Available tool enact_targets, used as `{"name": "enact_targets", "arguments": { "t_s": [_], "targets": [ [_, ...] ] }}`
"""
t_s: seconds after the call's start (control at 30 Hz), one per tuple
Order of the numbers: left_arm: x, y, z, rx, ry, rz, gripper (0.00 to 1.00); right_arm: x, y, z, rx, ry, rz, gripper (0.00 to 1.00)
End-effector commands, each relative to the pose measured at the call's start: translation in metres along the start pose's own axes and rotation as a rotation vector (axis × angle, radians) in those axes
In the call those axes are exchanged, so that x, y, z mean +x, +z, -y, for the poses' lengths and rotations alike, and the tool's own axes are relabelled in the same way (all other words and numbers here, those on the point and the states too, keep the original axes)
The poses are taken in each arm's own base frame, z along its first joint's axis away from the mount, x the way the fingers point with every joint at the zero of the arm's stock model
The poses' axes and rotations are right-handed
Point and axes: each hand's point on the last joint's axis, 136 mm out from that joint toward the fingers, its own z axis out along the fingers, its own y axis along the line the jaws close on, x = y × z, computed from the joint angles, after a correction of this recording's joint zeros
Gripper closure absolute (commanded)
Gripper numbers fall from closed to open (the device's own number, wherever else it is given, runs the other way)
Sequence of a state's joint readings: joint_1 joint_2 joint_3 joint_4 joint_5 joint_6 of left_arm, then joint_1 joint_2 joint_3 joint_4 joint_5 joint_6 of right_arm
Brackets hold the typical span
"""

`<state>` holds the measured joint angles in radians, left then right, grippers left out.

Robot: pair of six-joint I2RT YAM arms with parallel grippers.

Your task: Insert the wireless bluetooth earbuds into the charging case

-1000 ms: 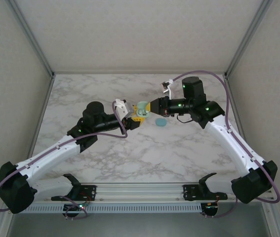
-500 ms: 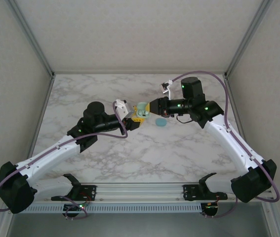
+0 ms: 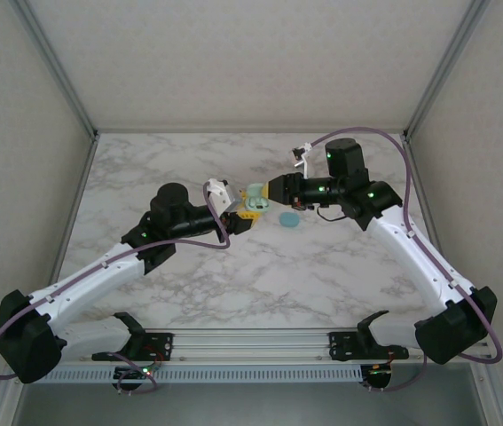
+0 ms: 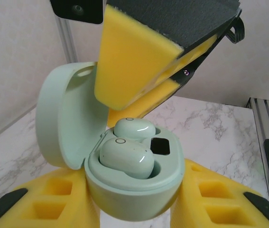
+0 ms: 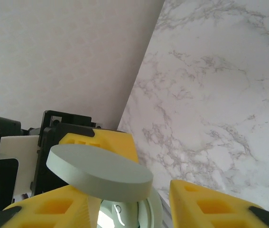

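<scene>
2 metal posts [image 3: 54, 69] flank the pale back wall [image 3: 251, 62] above a marbled tabletop [image 3: 260, 275].

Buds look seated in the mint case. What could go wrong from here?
1. The right claw hangs right over the open lid; a crooked retreat could catch it and twist the charging case in the left claw.
2. The nearer of the earbuds looks slightly raised in its well; closing the lid may pop it out.
</scene>
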<state>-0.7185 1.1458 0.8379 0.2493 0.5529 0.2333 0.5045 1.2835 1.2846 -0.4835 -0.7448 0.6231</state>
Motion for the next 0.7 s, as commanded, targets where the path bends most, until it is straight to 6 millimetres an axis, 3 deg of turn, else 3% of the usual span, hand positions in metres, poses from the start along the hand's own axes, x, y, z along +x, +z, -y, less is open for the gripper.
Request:
{"name": "enact_targets", "arguments": {
  "t_s": [0.0, 0.33, 0.47, 0.67],
  "targets": [
    [-0.024, -0.002, 0.005, 0.013, 0.046, 0.061, 0.81, -0.005, -0.011, -0.012, 0.007, -0.031, 0.044, 0.55],
    [-0.024, -0.003, -0.001, -0.026, 0.05, 0.057, 0.8, -0.012, -0.039, -0.022, 0.066, -0.12, 0.177, 0.41],
    [-0.024, -0.002, 0.0, -0.014, 0.05, 0.05, 0.8, -0.024, -0.059, -0.012, 0.17, -0.147, 0.315, 0.37],
    [-0.025, -0.003, 0.003, -0.012, 0.056, 0.052, 0.8, -0.038, -0.078, 0.01, 0.293, -0.114, 0.47, 0.22]
  ]
}}
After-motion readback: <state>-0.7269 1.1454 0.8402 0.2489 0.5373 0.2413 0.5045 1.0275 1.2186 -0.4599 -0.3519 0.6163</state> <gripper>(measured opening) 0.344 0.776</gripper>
